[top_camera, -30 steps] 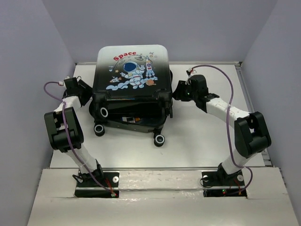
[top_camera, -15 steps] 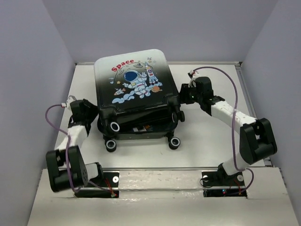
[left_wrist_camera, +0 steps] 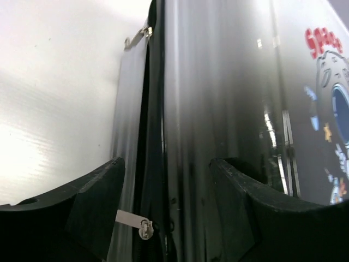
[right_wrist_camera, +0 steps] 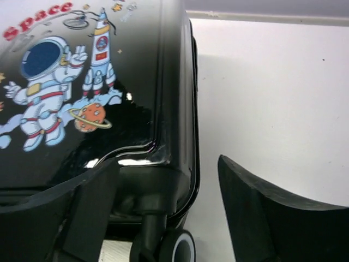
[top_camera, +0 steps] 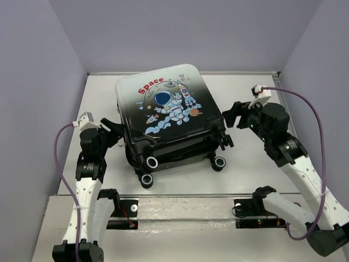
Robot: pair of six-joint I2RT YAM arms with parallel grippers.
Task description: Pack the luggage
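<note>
The luggage [top_camera: 169, 112] lies flat mid-table, turned askew, its astronaut-and-"Space" lid down over the lower shell and its black wheels [top_camera: 152, 162] facing the arms. My left gripper [top_camera: 113, 132] is open at the case's left side. In the left wrist view its fingers [left_wrist_camera: 98, 191] straddle the dark zipper seam [left_wrist_camera: 154, 136], where a silver zipper pull [left_wrist_camera: 136, 222] hangs untouched. My right gripper [top_camera: 234, 115] is open just right of the case. In the right wrist view the luggage's corner [right_wrist_camera: 163, 180] and one wheel [right_wrist_camera: 182, 248] sit between its fingers [right_wrist_camera: 256, 207] without contact.
The white table [top_camera: 251, 164] has a raised rim at the back and grey walls on both sides. Purple cables [top_camera: 305, 103] loop off both arms. A second zipper pull [left_wrist_camera: 139, 36] shows farther along the seam.
The luggage has slid nearer and to the right, turning counter-clockwise. My left arm dropped back toward the near edge. My right gripper pulled off to the right and opened wider.
</note>
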